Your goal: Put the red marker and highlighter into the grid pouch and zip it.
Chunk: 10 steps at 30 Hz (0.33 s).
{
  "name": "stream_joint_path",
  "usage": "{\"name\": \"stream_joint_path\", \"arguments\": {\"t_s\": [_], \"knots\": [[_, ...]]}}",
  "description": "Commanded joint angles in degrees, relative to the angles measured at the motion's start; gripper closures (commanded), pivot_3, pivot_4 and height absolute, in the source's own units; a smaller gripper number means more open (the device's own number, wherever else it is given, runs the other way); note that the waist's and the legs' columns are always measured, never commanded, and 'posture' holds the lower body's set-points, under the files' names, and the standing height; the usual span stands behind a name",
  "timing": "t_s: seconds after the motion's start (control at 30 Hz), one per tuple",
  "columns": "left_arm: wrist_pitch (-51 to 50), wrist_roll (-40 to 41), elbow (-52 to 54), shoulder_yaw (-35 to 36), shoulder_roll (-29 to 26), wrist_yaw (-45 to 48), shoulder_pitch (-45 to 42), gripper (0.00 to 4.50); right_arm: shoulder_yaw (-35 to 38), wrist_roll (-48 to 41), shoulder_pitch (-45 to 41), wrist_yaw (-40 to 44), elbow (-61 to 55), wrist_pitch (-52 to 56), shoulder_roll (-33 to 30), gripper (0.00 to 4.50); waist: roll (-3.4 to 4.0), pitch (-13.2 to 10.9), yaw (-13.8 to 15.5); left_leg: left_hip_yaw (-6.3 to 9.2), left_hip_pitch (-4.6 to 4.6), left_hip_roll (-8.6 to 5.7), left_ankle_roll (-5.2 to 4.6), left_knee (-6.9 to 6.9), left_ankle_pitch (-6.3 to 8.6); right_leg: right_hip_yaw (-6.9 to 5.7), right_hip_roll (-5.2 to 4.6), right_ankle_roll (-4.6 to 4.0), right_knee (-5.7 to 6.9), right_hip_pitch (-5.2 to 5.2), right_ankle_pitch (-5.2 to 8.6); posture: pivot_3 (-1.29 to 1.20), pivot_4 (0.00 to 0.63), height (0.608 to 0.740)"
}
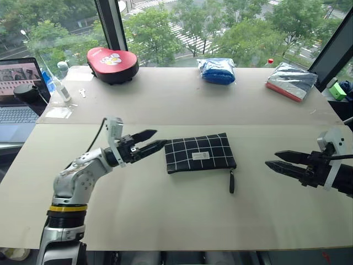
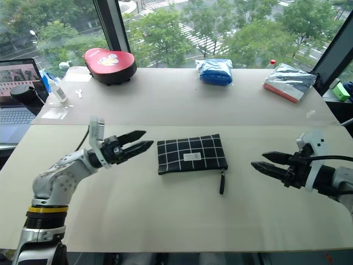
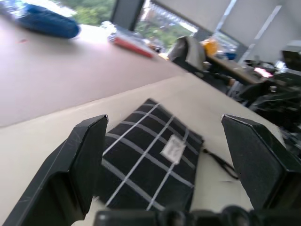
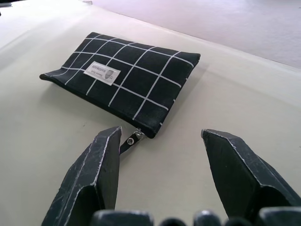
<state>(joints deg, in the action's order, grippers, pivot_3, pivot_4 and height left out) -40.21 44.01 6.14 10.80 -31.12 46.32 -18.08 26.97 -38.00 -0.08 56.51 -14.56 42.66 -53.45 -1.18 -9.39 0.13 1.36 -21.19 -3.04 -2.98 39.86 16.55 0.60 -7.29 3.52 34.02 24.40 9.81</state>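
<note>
Flat rectangular black fabric grid pouch (image 1: 199, 152) with thin white lines: lies flat at the middle of my pale tabletop (image 1: 165, 215), between my two hands. Small white label (image 4: 103, 73) on its face; the print there is too small for me to read. Black zipper pull strap (image 1: 231, 181) trails off one corner onto the tabletop. Whether the zipper is drawn fully closed I cannot make out.

My left fingers (image 1: 154, 141): spread wide, empty, just beside one short edge of the pouch, tips apart from it.

My right fingers (image 1: 284, 163): spread apart, empty, well clear of the opposite short edge.
</note>
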Motion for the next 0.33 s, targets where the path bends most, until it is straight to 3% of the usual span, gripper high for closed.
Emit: {"name": "stream_joint_path", "arguments": {"t_s": [0.03, 0.33], "knots": [[-0.9, 1.8, 1.8, 9.4, -3.9, -2.2, 5.2, 0.34, -0.7, 2.2, -1.3, 1.0, 4.9, -4.9, 0.8, 1.47, -0.01, 0.0, -0.4, 0.00, 0.02, 0.01, 0.00, -0.02, 0.00, 0.01, 0.01, -0.01, 0.00, 0.01, 0.00, 0.00, 0.150, 0.740], [0.9, -0.2, 4.9, 15.1, -3.1, -8.2, 13.4, 0.34, -6.2, 5.0, -7.7, 1.6, 13.2, -8.2, 2.1, 1.47, 0.02, 0.0, 0.5, 0.00, 0.02, -0.02, 0.09, -0.01, -0.04, 0.01, -0.07, -0.04, 0.00, -0.02, -0.01, 0.00, 0.150, 0.740]]}}
